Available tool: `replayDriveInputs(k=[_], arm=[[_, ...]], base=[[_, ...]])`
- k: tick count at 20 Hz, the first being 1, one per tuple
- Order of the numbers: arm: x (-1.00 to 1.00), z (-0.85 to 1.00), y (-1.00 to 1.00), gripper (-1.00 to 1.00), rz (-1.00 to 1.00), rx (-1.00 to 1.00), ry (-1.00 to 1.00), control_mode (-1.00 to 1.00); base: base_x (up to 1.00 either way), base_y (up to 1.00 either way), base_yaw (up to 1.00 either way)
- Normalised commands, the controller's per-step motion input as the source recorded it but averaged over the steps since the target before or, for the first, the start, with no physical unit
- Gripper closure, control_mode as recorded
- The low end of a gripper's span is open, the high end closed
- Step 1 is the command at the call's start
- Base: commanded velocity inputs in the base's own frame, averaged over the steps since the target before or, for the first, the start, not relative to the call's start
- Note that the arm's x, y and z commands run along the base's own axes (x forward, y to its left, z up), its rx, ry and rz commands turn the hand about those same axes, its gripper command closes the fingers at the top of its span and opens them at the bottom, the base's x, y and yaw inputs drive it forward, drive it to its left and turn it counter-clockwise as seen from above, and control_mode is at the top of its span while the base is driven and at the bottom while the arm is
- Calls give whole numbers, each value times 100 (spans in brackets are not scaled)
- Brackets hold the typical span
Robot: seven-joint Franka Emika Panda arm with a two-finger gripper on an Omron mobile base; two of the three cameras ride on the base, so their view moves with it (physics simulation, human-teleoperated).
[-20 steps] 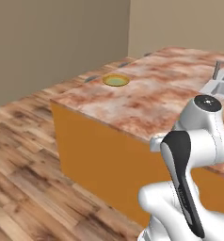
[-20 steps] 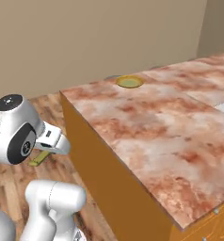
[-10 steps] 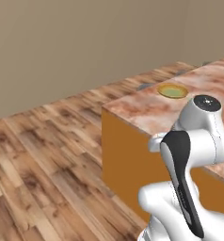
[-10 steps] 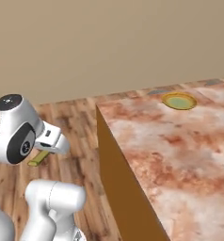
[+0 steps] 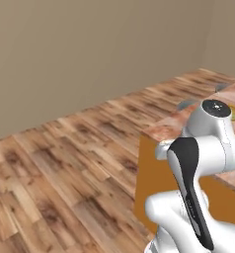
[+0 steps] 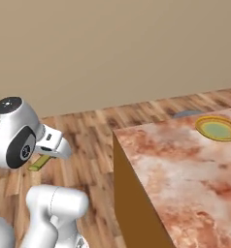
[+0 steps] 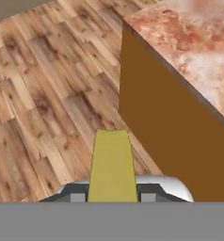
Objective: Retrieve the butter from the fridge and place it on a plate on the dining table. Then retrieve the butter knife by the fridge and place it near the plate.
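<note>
Swung with the base since the earlier frames, so whole scene slid rightward: desk (image 6: 185,179) corner now at right of both base views, more wooden floor (image 5: 65,163) exposed, beige wall behind. Held the butter (image 7: 112,164) throughout, a pale yellow block clamped between the narrow-set fingers of the end effector (image 7: 112,190), poking forward over the floor, just beside the orange cabinet side and well short of the marbled top. Seen from the right base view as a yellow sliver (image 6: 40,162) under the hand. The plate (image 6: 218,128) sat on the desk near its far edge, well apart from the butter.
</note>
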Motion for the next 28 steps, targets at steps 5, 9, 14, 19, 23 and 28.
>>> replayDriveInputs(k=[5, 9, 14, 19, 23, 28], arm=[[0, 0, 0, 100, 0, 0, 0, 100], [0, 0, 0, 100, 0, 0, 0, 100], [0, 0, 0, 100, 0, 0, 0, 100], [0, 0, 0, 100, 0, 0, 0, 100], [0, 0, 0, 100, 0, 0, 0, 100], [0, 0, 0, 100, 0, 0, 0, 100]], base=[[52, 97, -15], [71, 100, -34], [97, 100, -47], [94, 99, -54], [76, 95, -58], [89, 81, -64]])
